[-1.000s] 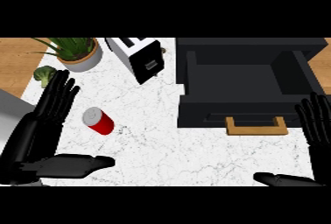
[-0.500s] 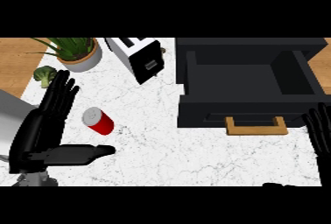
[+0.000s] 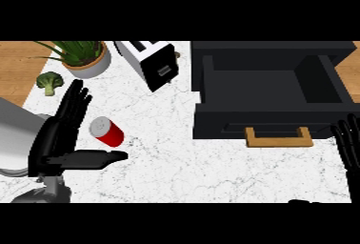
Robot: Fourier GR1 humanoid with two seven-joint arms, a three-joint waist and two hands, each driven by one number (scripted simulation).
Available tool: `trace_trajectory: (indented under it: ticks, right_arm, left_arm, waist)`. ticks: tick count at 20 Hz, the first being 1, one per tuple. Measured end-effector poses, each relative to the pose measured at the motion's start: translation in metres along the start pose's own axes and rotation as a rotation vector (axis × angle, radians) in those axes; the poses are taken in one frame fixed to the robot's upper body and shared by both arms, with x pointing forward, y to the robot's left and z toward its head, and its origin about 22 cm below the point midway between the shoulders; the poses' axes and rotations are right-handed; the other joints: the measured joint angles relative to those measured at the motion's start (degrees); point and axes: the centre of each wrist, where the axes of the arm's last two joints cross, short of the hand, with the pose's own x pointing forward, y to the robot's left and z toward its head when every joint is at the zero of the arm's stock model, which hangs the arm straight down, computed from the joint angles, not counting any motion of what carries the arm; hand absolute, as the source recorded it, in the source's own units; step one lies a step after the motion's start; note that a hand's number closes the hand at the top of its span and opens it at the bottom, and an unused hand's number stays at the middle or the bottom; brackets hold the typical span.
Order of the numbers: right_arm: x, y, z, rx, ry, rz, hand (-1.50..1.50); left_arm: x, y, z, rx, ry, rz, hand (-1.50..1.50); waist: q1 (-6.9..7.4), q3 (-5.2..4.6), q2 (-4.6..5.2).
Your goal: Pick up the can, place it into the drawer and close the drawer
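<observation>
Standing upright: can [image 3: 107, 131], red with a silver top, on the white marble counter [image 3: 175, 162] toward its left edge, held by nothing.
Left hand [image 3: 62, 138]: just left of the can; fingers straight and pointing toward the counter's far edge, thumb stretched out flat below the can; whether it touches the can cannot be told.
Drawer [image 3: 271, 93]: black, pulled open, on the counter's right half, interior bare; wooden handle [image 3: 278, 138] on its near face.
Right hand [image 3: 347, 145]: at the counter's right edge, just right of the handle; fingers straight, holding nothing.
Toaster [image 3: 153, 63]: white, at the far edge, left of the drawer.
Potted plant [image 3: 83, 55]: far-left corner, pale pot.
Broccoli [image 3: 50, 82]: on the marble counter [image 3: 17, 71] at the far-left corner, in front of the plant.
</observation>
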Motion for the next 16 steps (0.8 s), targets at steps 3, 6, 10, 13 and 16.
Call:
trace_trajectory:
  ticks: [3, 6, 10, 13, 16]
  right_arm:
    - [-0.003, -0.005, 0.000, -0.003, 0.000, 0.002, -1.50]
    - [-0.002, -0.012, -0.002, -0.002, 0.000, 0.001, -1.50]
    - [-0.002, -0.011, -0.001, 0.005, -0.002, 0.004, -1.50]
    - [-0.002, -0.009, 0.004, 0.004, -0.003, 0.007, -1.50]
    - [-0.006, -0.006, 0.008, 0.007, 0.002, 0.001, -1.50]
  left_arm:
    - [-0.010, -0.002, -0.002, 0.014, -0.002, -0.003, -1.50]
    - [-0.024, 0.004, -0.001, 0.019, 0.004, -0.002, -1.50]
    - [-0.040, 0.006, -0.003, 0.039, 0.012, -0.008, -1.50]
    - [-0.060, 0.016, -0.003, 0.051, 0.026, -0.012, -1.50]
    - [-0.070, 0.020, -0.002, 0.057, 0.030, -0.020, -1.50]
  waist:
    - [0.01, 0.00, 0.00]
    - [0.03, 0.00, 0.00]
    - [0.01, -0.01, -0.01]
    - [-0.03, 0.00, 0.00]
    - [-0.02, 0.00, 0.00]
